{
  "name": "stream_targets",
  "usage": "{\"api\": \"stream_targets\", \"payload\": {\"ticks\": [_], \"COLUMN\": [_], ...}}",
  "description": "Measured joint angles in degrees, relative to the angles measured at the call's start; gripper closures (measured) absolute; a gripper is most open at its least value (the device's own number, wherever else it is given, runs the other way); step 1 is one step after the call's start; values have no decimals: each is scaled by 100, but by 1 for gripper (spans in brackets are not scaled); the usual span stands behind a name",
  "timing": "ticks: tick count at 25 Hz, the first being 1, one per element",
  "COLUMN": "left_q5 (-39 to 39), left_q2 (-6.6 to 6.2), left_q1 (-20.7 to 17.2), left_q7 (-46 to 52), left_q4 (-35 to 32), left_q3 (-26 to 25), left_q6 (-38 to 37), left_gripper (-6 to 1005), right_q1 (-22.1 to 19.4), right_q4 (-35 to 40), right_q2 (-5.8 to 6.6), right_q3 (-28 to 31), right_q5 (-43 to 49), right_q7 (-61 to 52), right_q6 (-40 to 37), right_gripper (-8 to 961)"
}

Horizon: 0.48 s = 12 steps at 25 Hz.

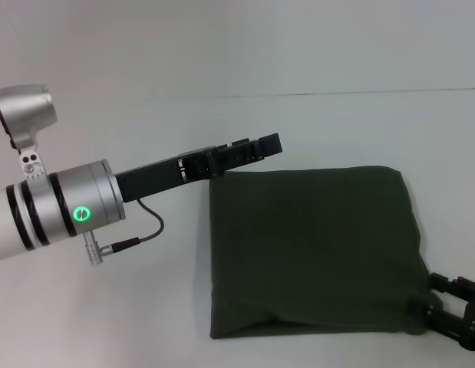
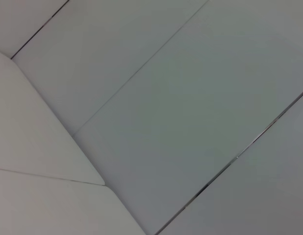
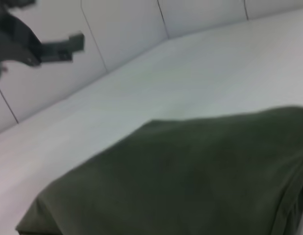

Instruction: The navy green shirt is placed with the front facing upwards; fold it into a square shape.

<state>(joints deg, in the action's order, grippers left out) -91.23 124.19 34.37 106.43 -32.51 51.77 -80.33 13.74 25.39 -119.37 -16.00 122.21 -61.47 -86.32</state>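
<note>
The navy green shirt (image 1: 314, 253) lies on the white table, folded into a rough square with plain fabric on top and no lettering showing. Up close it fills the lower part of the right wrist view (image 3: 190, 176). My left gripper (image 1: 252, 149) is raised over the shirt's far left corner and appears again, small, in the right wrist view (image 3: 53, 46). My right gripper (image 1: 450, 308) sits low at the shirt's near right corner, open, its fingers beside the fabric edge. The left wrist view shows only white panels.
The white table (image 1: 107, 307) extends to the left of the shirt and behind it up to a white back wall (image 1: 298, 46). My left arm's silver forearm (image 1: 61, 207), with a dangling cable, crosses the left side of the head view.
</note>
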Motion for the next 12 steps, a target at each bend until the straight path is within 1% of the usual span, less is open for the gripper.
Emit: {"api": "stream_targets", "payload": {"ticks": [4,7,9,12], "left_q5": [0,0,0,0], "left_q2": [0,0,0,-5], "left_q1": [-2,1,1,6], "left_q7": [0,-8,-16,-19], "left_q4": [0,0,-2,-11], "left_q3": [0,0,-1,-1], "left_q6": [0,8,32,53], "left_gripper": [50,50,50,50], "right_q1": [-24,13,116,379], "right_q4": [112,178,190,133], "right_q2": [2,2,2,-18], "right_q3": [393,675,794,803], "right_q5": [-5,-5,-5,14], "right_q7": [44,49,11,-59], "right_q6": [-411,-538,-459,-142], "right_gripper": [247,246,246,245]}}
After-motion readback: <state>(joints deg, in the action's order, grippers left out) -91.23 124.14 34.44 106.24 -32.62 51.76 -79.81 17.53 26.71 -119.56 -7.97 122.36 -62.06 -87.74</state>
